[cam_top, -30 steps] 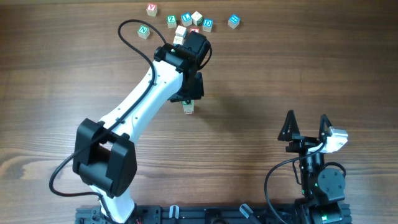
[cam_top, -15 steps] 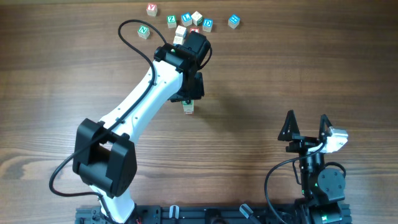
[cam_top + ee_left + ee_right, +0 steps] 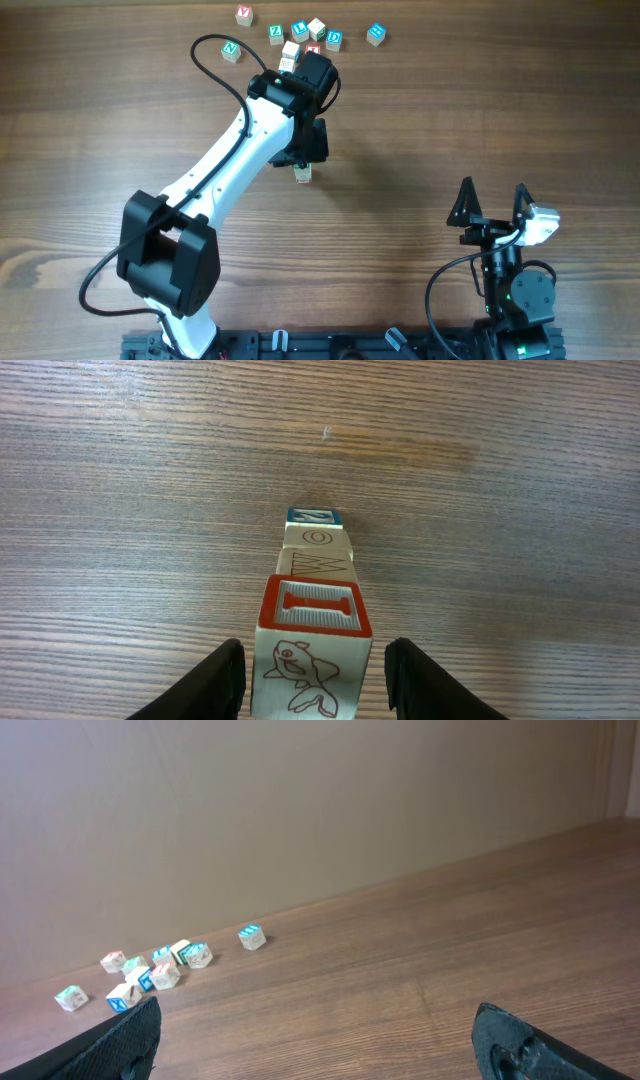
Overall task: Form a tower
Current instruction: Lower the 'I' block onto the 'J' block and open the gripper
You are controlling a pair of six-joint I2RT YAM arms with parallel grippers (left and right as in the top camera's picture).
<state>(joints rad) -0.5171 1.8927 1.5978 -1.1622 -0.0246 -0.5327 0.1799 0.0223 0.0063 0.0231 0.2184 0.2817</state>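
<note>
Several wooden alphabet cubes are standing one atop another as the tower [image 3: 318, 560], which is rising near the middle of the worktop [image 3: 450, 110]. Its top cube [image 3: 316, 608] is showing a red fish on its upper face and a red letter I on its side. The left fingers [image 3: 215, 680] are flanking that top cube at 9 and 3 o'clock, parted with a slim gap on each side and gripping nothing. Loose alphabet cubes [image 3: 334, 39] are lying scattered at 12 o'clock. The right fingers [image 3: 463, 205] are hanging at 3 o'clock, spread wide and empty.
</note>
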